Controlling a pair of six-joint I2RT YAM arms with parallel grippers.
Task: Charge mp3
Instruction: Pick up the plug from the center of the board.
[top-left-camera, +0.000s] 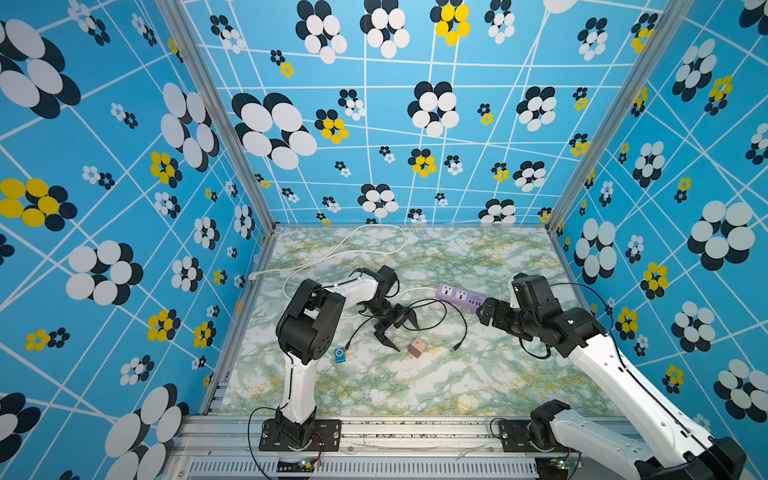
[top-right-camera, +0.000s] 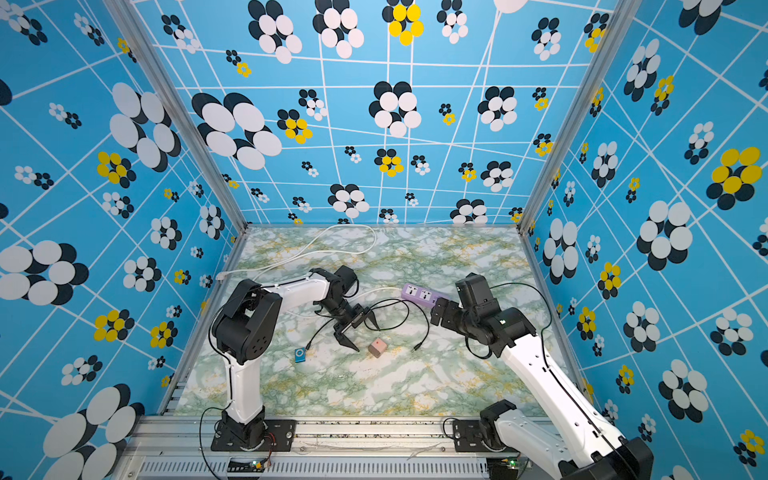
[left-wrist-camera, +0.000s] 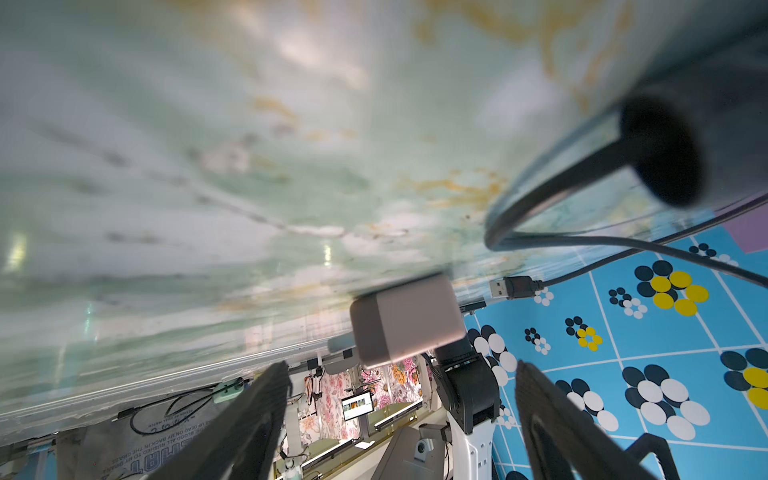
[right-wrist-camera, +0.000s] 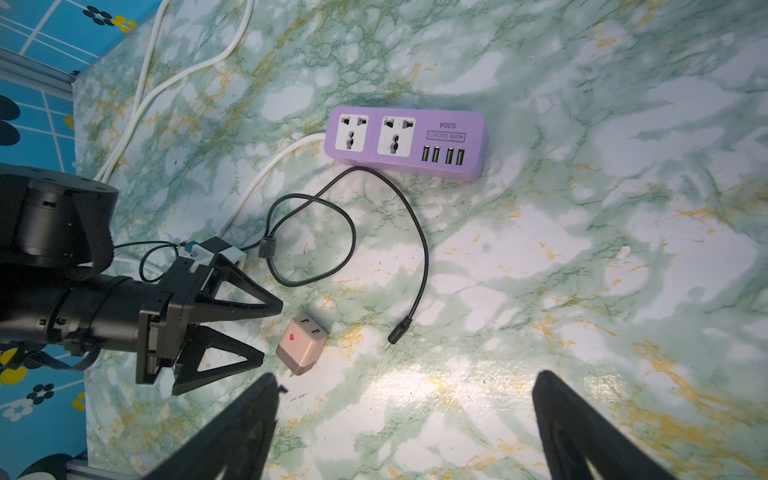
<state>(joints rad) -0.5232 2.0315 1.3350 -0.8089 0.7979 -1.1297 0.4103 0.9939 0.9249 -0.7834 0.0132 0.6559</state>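
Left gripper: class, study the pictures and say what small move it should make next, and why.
Probably ease the left gripper forward until its open jaws straddle the pink cube charger. The charger lies loose on the table just ahead of them, apart from the lilac power strip, and the gripper holds nothing.

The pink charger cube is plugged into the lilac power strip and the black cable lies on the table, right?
No. The pink charger cube lies on the table, apart from the lilac power strip; the right wrist view shows it. The black cable lies there too.
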